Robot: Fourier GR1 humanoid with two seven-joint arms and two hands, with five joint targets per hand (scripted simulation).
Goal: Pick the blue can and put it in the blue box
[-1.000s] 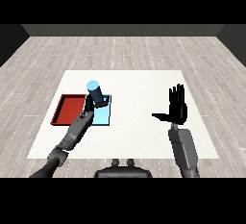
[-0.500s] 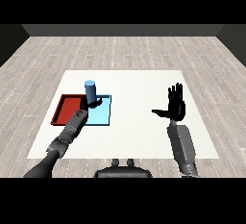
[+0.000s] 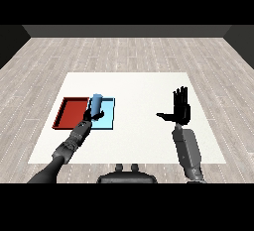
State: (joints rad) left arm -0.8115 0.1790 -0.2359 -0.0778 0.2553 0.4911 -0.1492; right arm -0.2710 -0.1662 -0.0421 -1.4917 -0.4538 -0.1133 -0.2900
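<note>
The blue can leans away to the back over the left part of the light blue tray. My left hand is curled round the can's lower part, and the hand hides the can's base. I cannot tell whether the can touches the tray floor. Well to the right of both trays, my right hand is raised above the white table with its fingers straight up, its thumb out to the left, and nothing in it.
The red tray lies directly left of the light blue tray, touching it. The white table stretches bare behind the trays and between the two hands. Grey plank flooring surrounds the table.
My left hand has carried the blue can a little lower over the light blue tray. The right hand has stayed where it was.
</note>
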